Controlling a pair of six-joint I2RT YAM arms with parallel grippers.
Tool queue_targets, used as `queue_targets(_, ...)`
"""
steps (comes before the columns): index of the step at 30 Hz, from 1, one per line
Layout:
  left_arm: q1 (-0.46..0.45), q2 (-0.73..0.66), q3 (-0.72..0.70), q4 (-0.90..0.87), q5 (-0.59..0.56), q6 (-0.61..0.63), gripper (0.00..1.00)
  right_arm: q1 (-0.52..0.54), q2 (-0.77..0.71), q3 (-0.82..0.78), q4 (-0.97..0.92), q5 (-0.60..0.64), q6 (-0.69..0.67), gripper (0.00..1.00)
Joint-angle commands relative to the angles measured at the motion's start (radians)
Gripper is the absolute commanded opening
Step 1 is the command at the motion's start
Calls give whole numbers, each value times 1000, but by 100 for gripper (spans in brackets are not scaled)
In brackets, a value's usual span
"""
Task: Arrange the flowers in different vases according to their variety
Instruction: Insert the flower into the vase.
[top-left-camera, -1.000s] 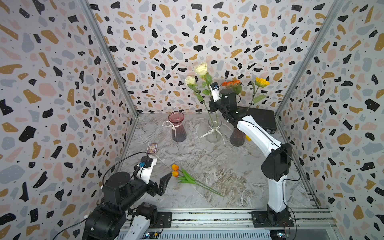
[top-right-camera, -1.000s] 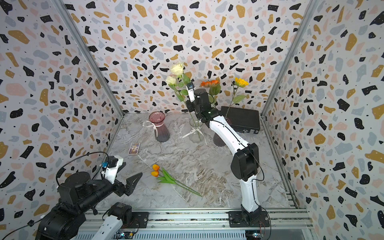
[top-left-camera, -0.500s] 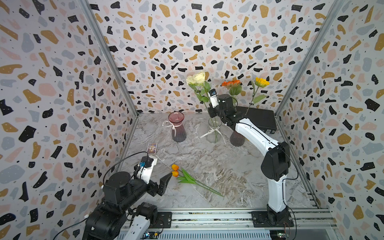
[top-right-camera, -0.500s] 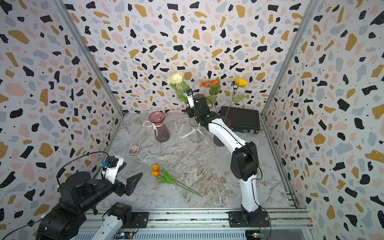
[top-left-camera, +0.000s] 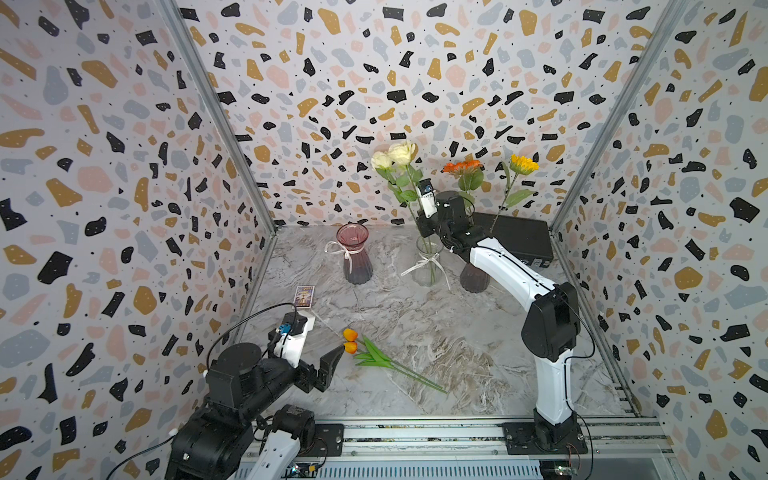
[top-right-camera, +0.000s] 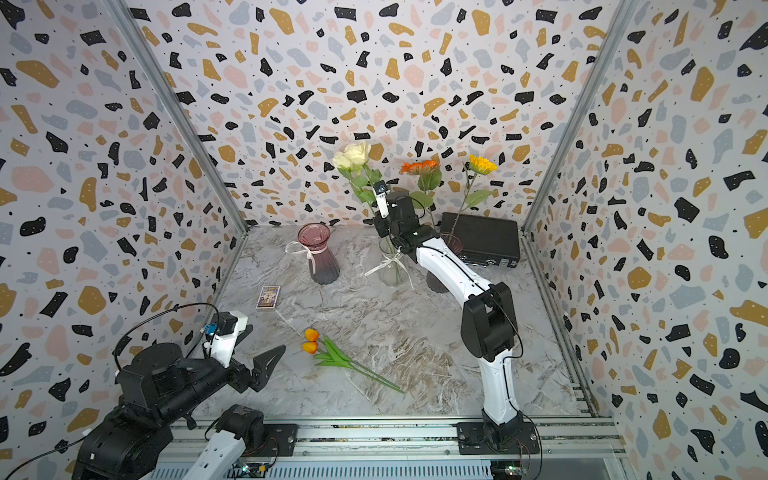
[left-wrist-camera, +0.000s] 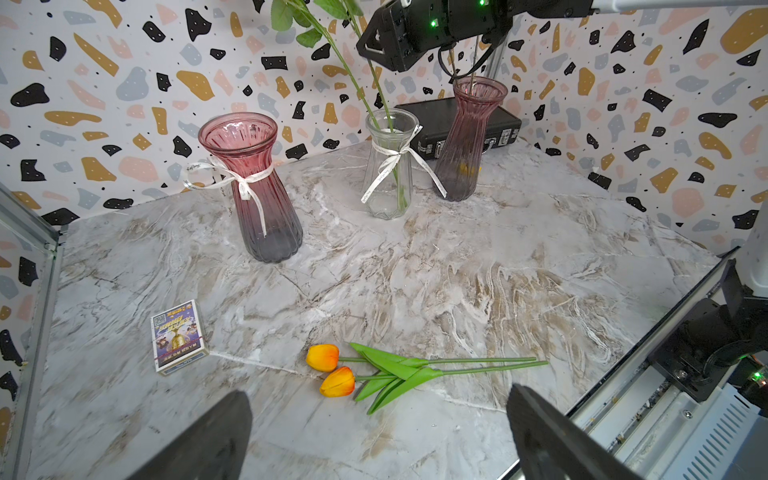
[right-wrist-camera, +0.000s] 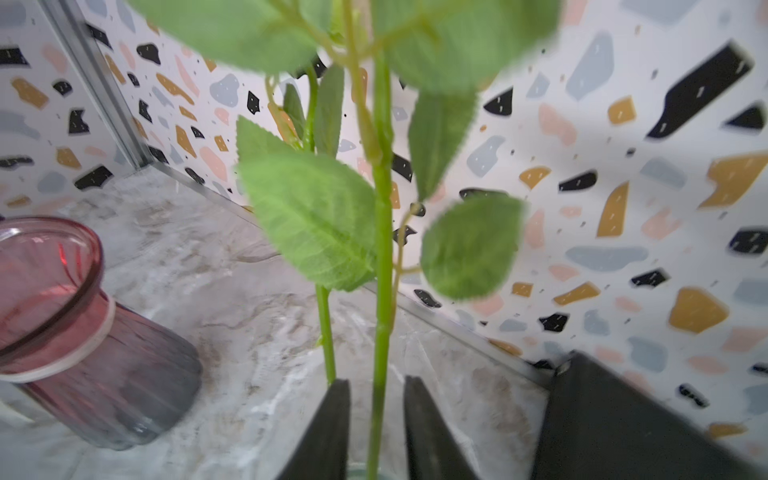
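Note:
Two cream roses (top-left-camera: 392, 156) stand together in the clear vase (top-left-camera: 428, 266), with a white ribbon at its waist. My right gripper (right-wrist-camera: 376, 380) hovers just above that vase's rim. Its jaws are slightly apart around one rose stem (right-wrist-camera: 382, 249), with a gap on each side; the other stem (right-wrist-camera: 325, 328) stands just outside one finger. The orange daisy (top-left-camera: 461, 167) and yellow daisy (top-left-camera: 523, 165) rise from the purple-brown vase (left-wrist-camera: 467, 137). The pink vase (top-left-camera: 355, 253) holds nothing. Two orange tulips (left-wrist-camera: 332, 370) lie on the table, just beyond my open left gripper (left-wrist-camera: 378, 395).
A black flat case (top-left-camera: 515, 243) lies at the back right behind the purple-brown vase. A small printed card box (left-wrist-camera: 178, 334) lies near the left wall. The right arm (top-left-camera: 507, 266) stretches over the purple-brown vase. The metal rail (top-left-camera: 415, 432) runs along the front edge.
The right gripper came down with the rose, setting it in the clear vase beside the other rose, and its jaws have parted off the stem. The left arm has not moved.

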Motion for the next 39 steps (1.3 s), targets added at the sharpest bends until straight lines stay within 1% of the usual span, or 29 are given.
queue_targets(1, -5, 4, -2, 44, 16, 0, 100, 2, -30, -18, -40, -18, -1, 46)
queue_targets(3, -4, 2, -2, 44, 18, 0, 100, 2, -45, -29, -37, -21, -3, 51)
queue_targets(10, -3, 2, 2, 44, 21, -4, 99, 3, -120, -94, -17, -29, 8, 53)
queue_targets(13, -4, 1, 5, 43, 21, -6, 99, 2, -177, -156, 7, -38, 24, 54)
queue_targets(18, -4, 1, 7, 44, 21, -7, 100, 13, -305, -307, 58, -69, 43, 57)
queue_targets(21, -4, 4, 7, 44, 13, -10, 100, 30, -372, -373, 43, -85, 32, 58)
queue_targets(25, -4, 14, 20, 33, -29, -23, 100, 84, -448, -434, -62, -87, -5, 59)
queue_targets(28, -4, 19, 30, 29, -49, -29, 100, 142, -489, -456, -189, -90, -39, 60)
queue_targets(31, -5, 27, 34, 26, -80, -41, 100, 201, -506, -459, -340, -119, -36, 60)
queue_targets(35, -4, 54, 46, 5, -141, -47, 99, 249, -466, -431, -577, -216, 21, 59)
queue_targets(37, -3, 68, 52, -5, -164, -48, 100, 268, -430, -420, -668, -266, 58, 58)
queue_targets(39, -5, 82, 60, -13, -178, -51, 100, 297, -396, -419, -726, -297, 64, 56)
